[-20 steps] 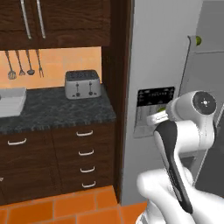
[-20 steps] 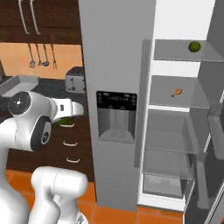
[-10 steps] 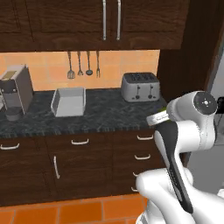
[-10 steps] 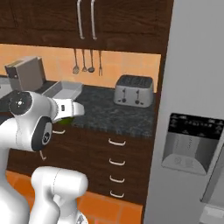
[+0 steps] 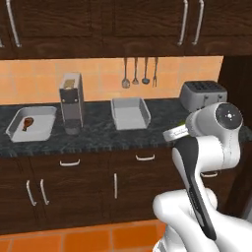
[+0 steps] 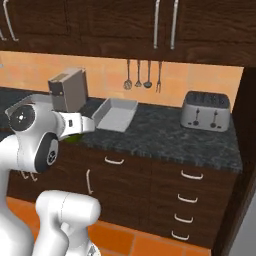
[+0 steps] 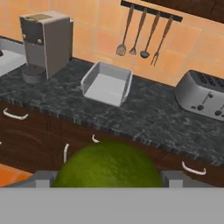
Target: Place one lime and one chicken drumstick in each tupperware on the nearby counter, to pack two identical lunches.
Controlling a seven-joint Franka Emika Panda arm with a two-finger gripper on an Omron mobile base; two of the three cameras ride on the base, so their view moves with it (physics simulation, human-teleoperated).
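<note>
The arm [image 5: 206,162] is glossy white, built of thick rounded segments. Each joint ends in a dark grey round cap [image 5: 229,114] with a small pale mark at its centre. A black stripe [image 5: 193,187] runs along one link. The wrist section is a light grey band.

Green lime [image 7: 108,165]; light-grey tupperware [image 7: 107,83]; black marbled counter [image 7: 148,116]; silver toaster [image 7: 203,94]; orange tiles [image 5: 98,78]

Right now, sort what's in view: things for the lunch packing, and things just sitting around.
For the job: lime held in the gripper; left tupperware with a chicken drumstick; empty right tupperware; counter.
Lying about: coffee machine; toaster; hanging utensils.
</note>
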